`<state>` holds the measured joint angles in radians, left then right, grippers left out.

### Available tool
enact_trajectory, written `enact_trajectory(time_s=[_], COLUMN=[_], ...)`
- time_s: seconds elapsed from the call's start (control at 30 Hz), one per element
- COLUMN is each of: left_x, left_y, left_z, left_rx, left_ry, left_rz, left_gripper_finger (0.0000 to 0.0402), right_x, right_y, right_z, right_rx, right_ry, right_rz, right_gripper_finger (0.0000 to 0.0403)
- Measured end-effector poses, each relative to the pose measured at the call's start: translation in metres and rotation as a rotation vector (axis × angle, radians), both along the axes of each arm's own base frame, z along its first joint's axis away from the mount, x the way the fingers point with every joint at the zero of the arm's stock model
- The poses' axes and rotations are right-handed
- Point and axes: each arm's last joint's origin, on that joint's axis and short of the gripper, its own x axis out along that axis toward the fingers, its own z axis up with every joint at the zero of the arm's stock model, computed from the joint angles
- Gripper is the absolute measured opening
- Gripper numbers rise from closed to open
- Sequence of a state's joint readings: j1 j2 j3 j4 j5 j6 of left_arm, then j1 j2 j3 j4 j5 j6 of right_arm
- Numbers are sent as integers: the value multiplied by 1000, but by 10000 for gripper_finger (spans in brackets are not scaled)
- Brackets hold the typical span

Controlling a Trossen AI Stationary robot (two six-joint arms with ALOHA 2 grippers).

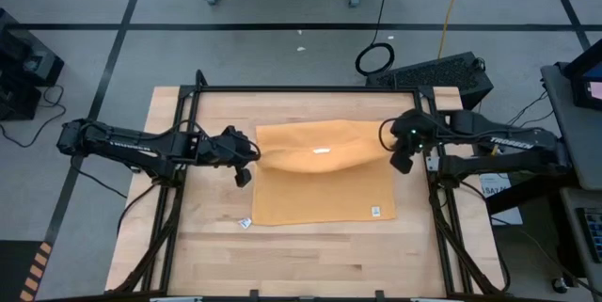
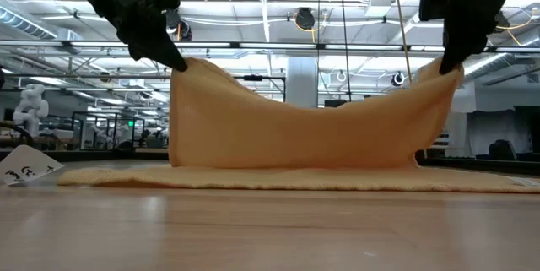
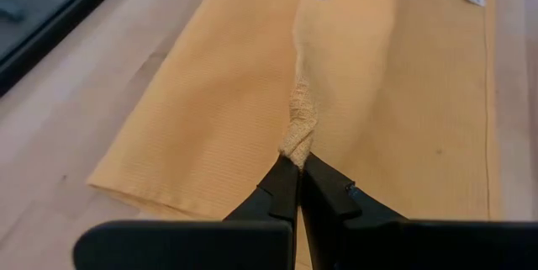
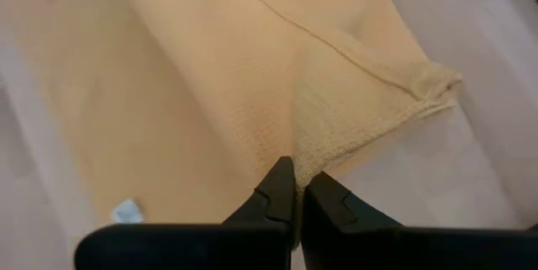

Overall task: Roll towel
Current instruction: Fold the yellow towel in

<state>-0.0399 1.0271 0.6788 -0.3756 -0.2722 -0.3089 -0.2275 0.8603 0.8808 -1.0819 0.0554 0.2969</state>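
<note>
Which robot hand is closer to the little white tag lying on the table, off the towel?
Left. The left gripper holds the towel's far left corner, on the tag's side. The right gripper holds the far right corner, farther from it.

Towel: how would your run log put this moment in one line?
towel: far edge lifted | left gripper: shut on towel | right gripper: shut on towel

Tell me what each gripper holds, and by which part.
Left gripper and right gripper each pinch one far corner of the towel, lifting that edge.
</note>
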Motion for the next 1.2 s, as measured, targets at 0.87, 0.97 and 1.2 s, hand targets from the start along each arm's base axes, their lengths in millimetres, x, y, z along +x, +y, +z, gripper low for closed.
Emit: enact_trajectory(time_s=[0.87,0.97,1.2], left_x=[0,0,0], left_y=[0,-1,-10], left_z=[0,0,0], left_rx=[1,-24,-76], left_ry=[0,1,4], left_rz=[3,-28,-118], left_gripper_finger=[10,10,10], right_x=[-11,-11,-11], right_y=[29,32,36], right_z=[28,28,28], right_rx=[117,108,70], right_ry=[18,17,12], right_rz=[66,75,97], right_gripper_finger=[0,0,0])
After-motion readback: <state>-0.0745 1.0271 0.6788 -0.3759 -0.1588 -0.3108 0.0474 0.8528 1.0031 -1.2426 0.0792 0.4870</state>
